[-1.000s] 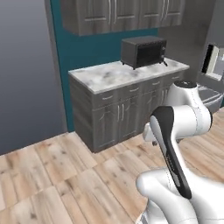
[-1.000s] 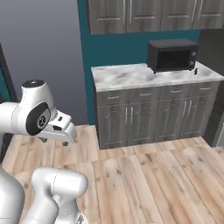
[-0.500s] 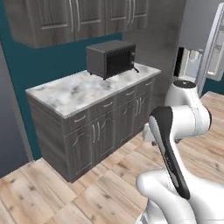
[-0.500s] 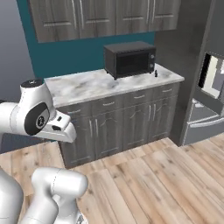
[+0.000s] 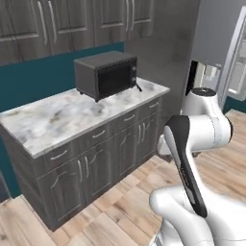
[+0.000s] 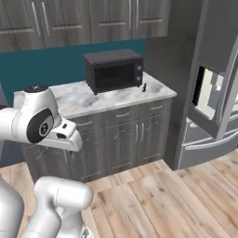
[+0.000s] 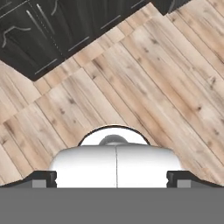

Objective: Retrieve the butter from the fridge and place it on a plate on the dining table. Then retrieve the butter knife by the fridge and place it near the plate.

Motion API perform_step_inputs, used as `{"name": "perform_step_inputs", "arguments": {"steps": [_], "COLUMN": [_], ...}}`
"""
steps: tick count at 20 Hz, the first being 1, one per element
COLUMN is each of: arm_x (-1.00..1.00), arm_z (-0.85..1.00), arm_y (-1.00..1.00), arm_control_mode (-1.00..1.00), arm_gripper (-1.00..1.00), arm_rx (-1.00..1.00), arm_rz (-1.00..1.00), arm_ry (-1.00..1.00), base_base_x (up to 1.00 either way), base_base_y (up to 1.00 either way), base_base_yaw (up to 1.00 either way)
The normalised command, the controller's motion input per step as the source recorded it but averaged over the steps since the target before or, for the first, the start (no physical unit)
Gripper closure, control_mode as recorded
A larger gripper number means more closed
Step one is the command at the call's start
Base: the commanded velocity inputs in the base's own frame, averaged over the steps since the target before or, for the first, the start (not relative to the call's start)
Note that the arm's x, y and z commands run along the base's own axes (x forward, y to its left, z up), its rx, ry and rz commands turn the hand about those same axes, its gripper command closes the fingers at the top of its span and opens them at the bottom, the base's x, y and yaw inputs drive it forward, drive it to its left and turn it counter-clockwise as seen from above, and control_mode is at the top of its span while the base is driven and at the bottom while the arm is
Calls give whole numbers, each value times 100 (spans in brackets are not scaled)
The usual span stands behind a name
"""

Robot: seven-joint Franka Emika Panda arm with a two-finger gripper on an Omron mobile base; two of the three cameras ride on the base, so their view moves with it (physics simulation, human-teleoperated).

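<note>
Swinging the base round has brought the fridge [image 5: 226, 53] into my right view beside the bench [image 5: 72, 115]. Right view: knife [image 6: 144, 87] by the oven [image 6: 114, 69]. Hand view: floor [image 7: 144, 74], jaws wide, empty. Nothing fetched yet.

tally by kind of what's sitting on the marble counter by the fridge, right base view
Toaster oven, black: 1
Butter knife, small and black, at the counter's right end beside the oven: 1
Total: 2
</note>
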Motion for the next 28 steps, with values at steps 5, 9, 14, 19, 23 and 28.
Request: {"name": "perform_step_inputs", "arguments": {"steps": [5,9,14,19,23,28], "arm_x": [0,0,0,0,0,0], "arm_z": [0,0,0,0,0,0], "arm_y": [0,0,0,0,0,0], "arm_control_mode": [100,100,100,100,100,100], "arm_gripper": [-100,-100,-100,-100,-100,-100], "arm_rx": [0,0,0,0,0,0], "arm_rz": [0,0,0,0,0,0], "arm_ry": [0,0,0,0,0,0], "base_base_x": [100,99,62,44,56,79], "base_base_y": [-81,-86,-72,-25,0,0], "base_base_yaw": [35,37,6,-22,-13,-7]}}
